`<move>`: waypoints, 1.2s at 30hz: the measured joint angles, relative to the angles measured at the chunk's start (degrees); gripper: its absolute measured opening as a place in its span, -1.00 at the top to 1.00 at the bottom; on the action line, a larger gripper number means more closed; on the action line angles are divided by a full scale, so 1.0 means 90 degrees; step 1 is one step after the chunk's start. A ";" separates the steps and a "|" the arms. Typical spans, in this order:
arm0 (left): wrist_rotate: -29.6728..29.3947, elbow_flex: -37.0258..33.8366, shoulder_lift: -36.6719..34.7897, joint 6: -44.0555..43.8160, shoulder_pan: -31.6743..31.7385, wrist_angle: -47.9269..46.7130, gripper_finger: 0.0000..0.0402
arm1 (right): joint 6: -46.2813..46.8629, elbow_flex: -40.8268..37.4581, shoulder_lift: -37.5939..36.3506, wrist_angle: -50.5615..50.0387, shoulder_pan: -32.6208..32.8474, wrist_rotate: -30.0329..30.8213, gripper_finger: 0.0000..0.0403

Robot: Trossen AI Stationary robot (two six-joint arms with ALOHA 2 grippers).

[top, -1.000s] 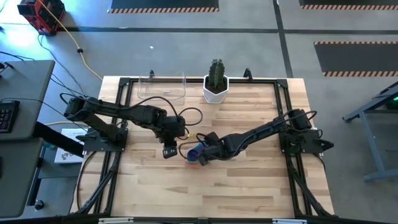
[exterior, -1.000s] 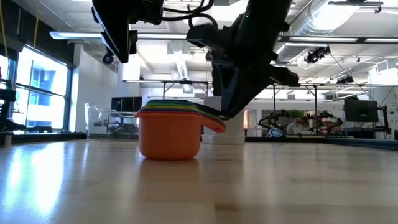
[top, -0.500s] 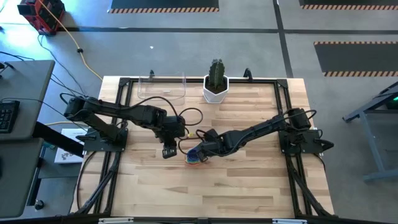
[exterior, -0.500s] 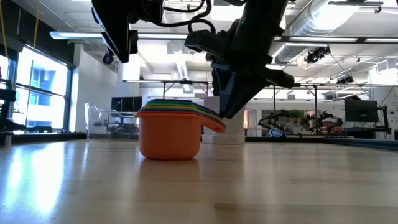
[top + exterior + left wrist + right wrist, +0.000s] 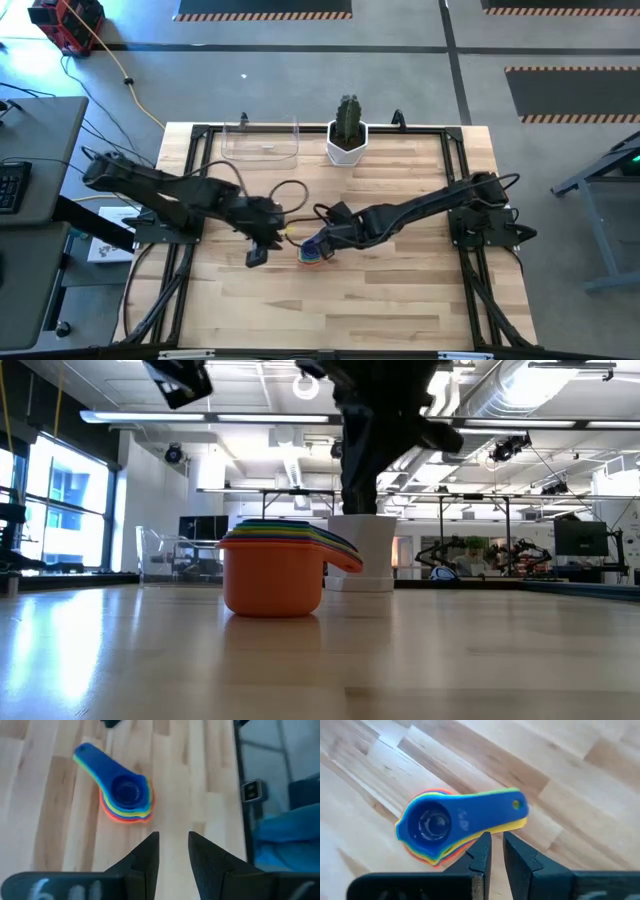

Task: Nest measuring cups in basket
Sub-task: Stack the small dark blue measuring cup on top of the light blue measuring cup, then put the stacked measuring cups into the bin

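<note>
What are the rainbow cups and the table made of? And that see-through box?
The cups look like smooth plastic: bright solid colours with a slight shine. The table looks like wood, pale planks with visible grain. The box is probably clear plastic, since you can see through its walls, though glass cannot be ruled out.

No text, label, brand or number can be read; pale marks on the left pincer's housing are too blurred.

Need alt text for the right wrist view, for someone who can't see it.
A nested stack of measuring cups, blue one on top, sits on the wooden table just beyond the right gripper, whose narrowly parted fingers hold nothing. The handles point the same way.
</note>
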 joint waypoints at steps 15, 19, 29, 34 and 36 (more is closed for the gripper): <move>-0.0471 -0.2963 -0.2174 -0.0444 -0.0592 0.3098 0.53 | -0.0865 0.1512 0.0005 -0.1076 -0.0211 0.0423 0.80; -0.0586 -0.3665 -0.2605 -0.0485 -0.0693 0.3906 0.53 | -0.0906 0.1686 0.0005 -0.1173 -0.0290 0.0419 0.80; -0.1278 -0.5027 -0.3428 -0.0062 -0.1092 0.5710 0.53 | -0.0893 0.1662 0.0005 -0.1275 -0.0365 0.0256 0.80; -0.1292 -0.5830 -0.3803 0.0009 -0.1072 0.6865 0.53 | -0.0893 0.1662 0.0005 -0.1342 -0.0459 0.0227 0.80; -0.1304 -0.6189 -0.4015 0.0005 -0.1070 0.7244 0.53 | -0.0894 0.1662 0.0005 -0.1360 -0.0497 0.0180 0.80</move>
